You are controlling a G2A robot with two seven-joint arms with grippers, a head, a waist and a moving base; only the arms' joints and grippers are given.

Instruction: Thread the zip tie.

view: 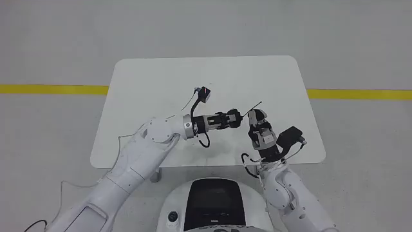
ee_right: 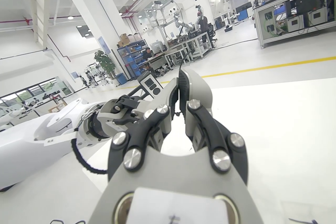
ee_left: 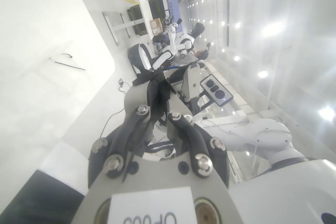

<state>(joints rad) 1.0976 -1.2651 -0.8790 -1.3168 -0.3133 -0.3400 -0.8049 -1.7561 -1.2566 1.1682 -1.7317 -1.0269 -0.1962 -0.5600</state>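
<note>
Right claw (ee_right: 179,78) is clamped tight on the thin black zip tie (ee_right: 180,62), whose free end pokes toward 1 o'clock over the white surface (view: 161,90). Left claw (ee_left: 157,78) hangs just beside it at 9 o'clock, fingers pressed together.

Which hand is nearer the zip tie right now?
Right. The right hand is shut on the zip tie, its strip poking out beyond it. The left hand sits close alongside, tip toward it; contact unclear.
</note>
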